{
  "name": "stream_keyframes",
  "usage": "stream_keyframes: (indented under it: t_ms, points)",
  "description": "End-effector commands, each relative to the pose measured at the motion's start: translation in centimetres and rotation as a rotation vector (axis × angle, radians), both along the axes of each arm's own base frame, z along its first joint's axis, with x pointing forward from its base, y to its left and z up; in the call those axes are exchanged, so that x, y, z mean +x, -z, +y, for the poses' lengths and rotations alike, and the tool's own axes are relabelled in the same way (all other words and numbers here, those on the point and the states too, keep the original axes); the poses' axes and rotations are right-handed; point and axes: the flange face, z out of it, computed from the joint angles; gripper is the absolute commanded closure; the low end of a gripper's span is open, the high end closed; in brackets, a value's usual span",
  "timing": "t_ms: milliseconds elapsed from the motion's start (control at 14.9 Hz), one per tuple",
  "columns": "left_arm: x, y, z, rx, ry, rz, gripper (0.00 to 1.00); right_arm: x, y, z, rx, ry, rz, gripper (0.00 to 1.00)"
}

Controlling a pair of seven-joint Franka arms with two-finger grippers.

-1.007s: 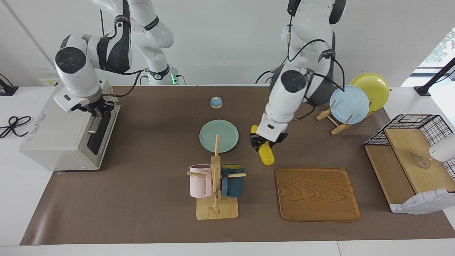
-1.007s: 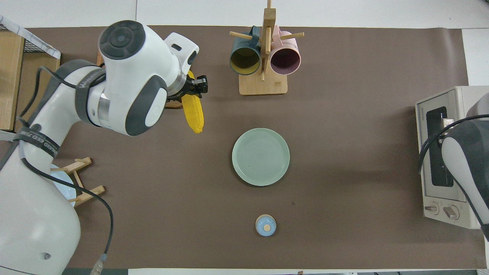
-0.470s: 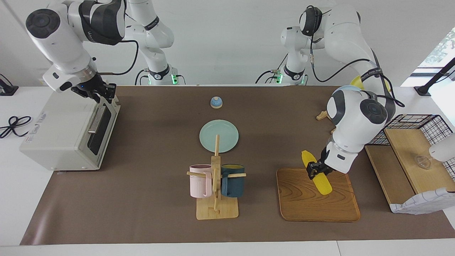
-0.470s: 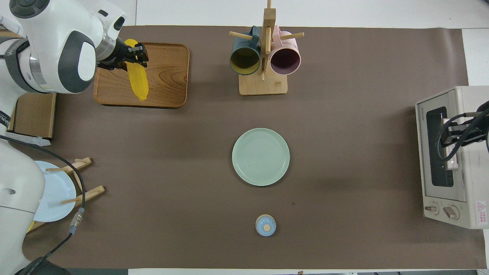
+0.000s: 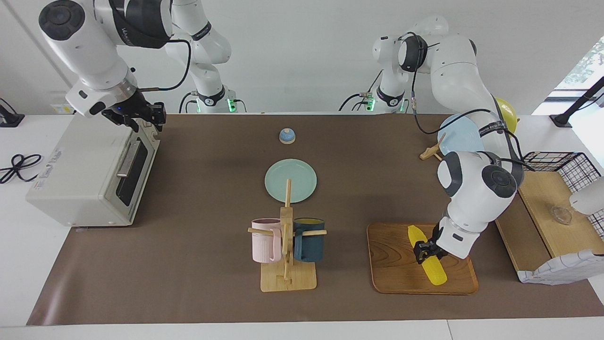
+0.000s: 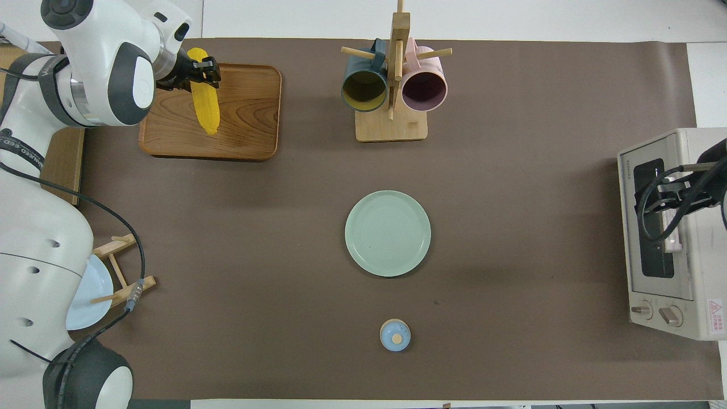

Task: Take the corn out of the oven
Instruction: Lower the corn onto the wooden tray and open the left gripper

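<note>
Corn is held over the wooden tray beside the mug rack, the left gripper clamped around it. Right gripper, fingers unreadable, hovers over the closed oven.

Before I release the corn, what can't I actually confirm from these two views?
- Whether the corn touches the tray: the left hand covers its middle in the facing view, and the overhead view can't show height.
- The oven interior: its dark door is closed in both views.
- The right hand, up over the oven: too small in the facing view and masked by cables overhead to tell open from shut.
- The yellow plate: mostly hidden by the left arm.
</note>
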Motion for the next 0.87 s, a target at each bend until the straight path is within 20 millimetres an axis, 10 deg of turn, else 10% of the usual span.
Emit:
stream_keyframes:
  t_ms: [0,470,537,806]
  points:
    - [0.8,1.4,-0.2,0.005,0.026,-0.016,1.0,0.5,-0.5,0.1,0.02,-0.006,0.005,0.0]
    - [0.6,2.7,-0.1,0.015,0.076,-0.018,1.0,0.9,-1.7,0.6,0.012,0.022,-0.007,0.0]
    - [0.5,2.6,-0.5,0.015,0.082,-0.018,0.01,0.7,-1.8,0.7,0.013,0.022,0.0,0.0]
    - [0.2,1.6,0.0,0.012,0.078,0.002,0.0,0.7,-1.9,2.7,0.011,-0.007,-0.006,0.0]
